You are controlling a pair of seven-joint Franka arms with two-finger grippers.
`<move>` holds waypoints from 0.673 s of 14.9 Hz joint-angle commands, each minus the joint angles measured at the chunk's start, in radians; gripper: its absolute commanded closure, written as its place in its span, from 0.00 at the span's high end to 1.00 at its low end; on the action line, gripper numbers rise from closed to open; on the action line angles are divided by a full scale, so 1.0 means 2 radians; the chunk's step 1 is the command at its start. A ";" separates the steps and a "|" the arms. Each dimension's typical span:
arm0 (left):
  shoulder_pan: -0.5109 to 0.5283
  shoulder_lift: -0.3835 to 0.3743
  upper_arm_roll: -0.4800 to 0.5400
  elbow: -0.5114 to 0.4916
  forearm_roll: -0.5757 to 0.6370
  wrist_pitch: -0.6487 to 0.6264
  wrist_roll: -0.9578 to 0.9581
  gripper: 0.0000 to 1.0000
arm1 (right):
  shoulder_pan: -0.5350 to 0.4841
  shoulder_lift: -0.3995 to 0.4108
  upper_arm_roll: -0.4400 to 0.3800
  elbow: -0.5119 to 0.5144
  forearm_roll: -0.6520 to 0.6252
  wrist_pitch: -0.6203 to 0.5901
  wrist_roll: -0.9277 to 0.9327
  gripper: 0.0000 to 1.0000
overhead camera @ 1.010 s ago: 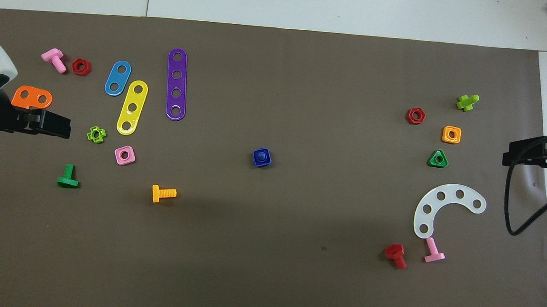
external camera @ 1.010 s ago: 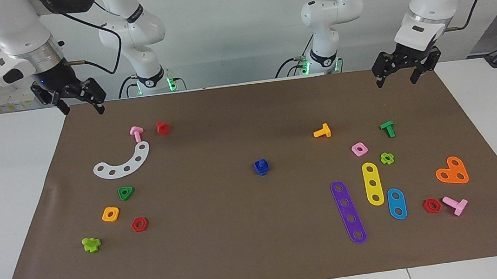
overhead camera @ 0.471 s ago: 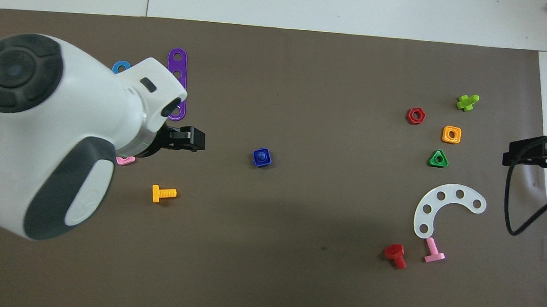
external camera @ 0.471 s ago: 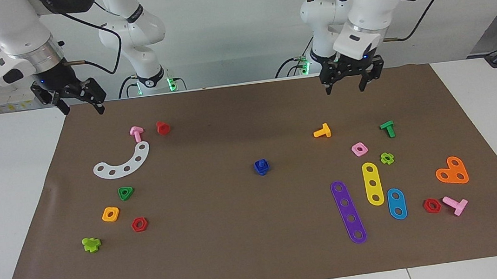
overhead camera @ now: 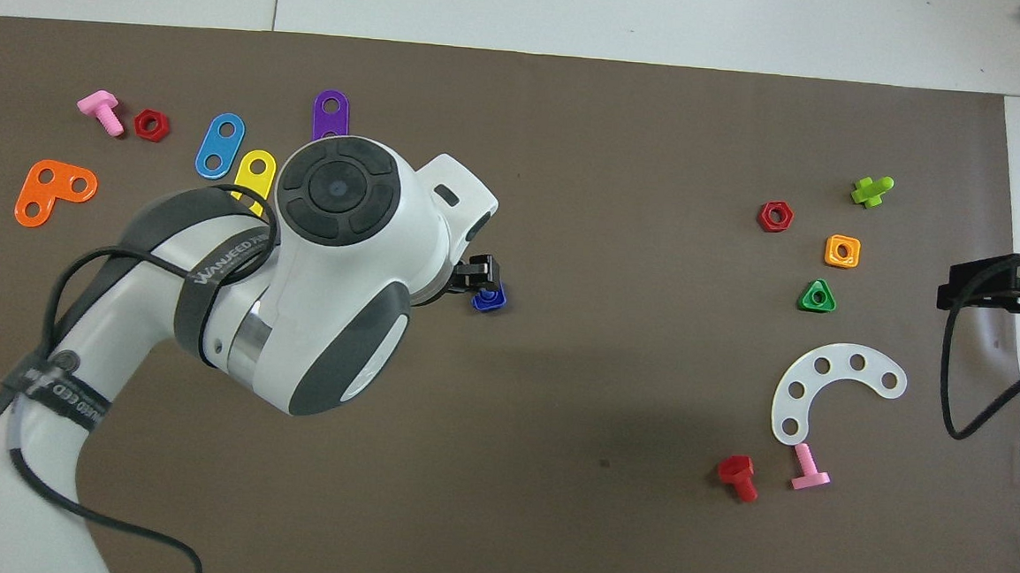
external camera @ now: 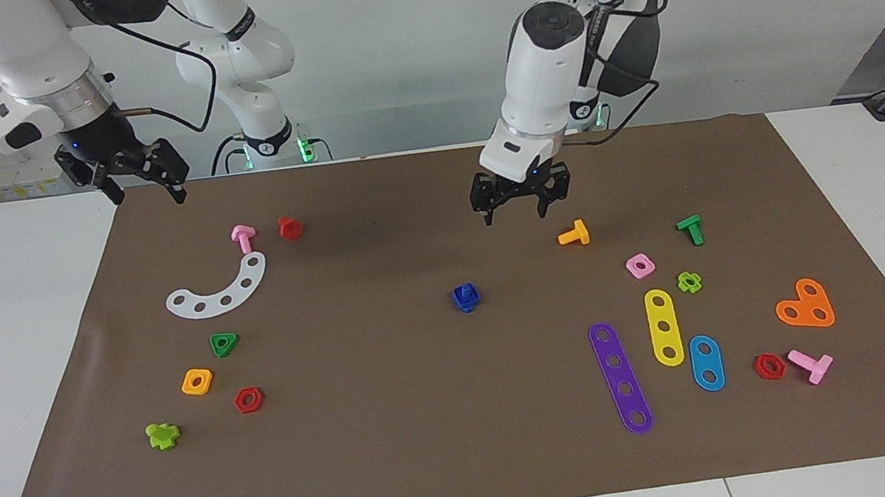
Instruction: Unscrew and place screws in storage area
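A dark-blue screw stands stem-up in a dark-blue square nut in the middle of the brown mat. In the overhead view the screw is partly covered by my left gripper. In the facing view my left gripper is open and empty, raised over the mat, apart from the screw and between it and the orange bolt. My right gripper is open and empty and waits over the middle of the mat's edge at the right arm's end.
At the left arm's end lie a green bolt, a pink nut and purple, yellow and light-blue plates. At the right arm's end lie a white arc, a red bolt and several nuts.
My left arm has swung from the left arm's end of the table toward the middle and come lower, ending close to the blue screw. The right arm has not moved.
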State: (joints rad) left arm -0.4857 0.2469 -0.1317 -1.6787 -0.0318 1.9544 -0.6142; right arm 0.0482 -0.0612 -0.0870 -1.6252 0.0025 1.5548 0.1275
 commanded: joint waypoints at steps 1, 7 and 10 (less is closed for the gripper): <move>-0.024 0.065 0.010 0.030 0.024 0.030 -0.033 0.94 | -0.006 -0.004 0.004 -0.002 0.010 -0.005 -0.002 1.00; -0.029 0.100 0.012 0.025 0.034 0.093 -0.048 0.87 | -0.006 -0.004 0.004 -0.001 0.010 -0.005 -0.002 1.00; -0.030 0.106 0.012 0.016 0.036 0.113 -0.055 0.84 | -0.006 -0.004 0.004 -0.002 0.010 -0.005 -0.002 1.00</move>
State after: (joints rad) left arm -0.5246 0.4407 -0.1254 -1.6503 0.0192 2.1532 -0.6947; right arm 0.0482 -0.0612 -0.0870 -1.6252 0.0025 1.5548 0.1275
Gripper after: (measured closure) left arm 0.145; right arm 0.000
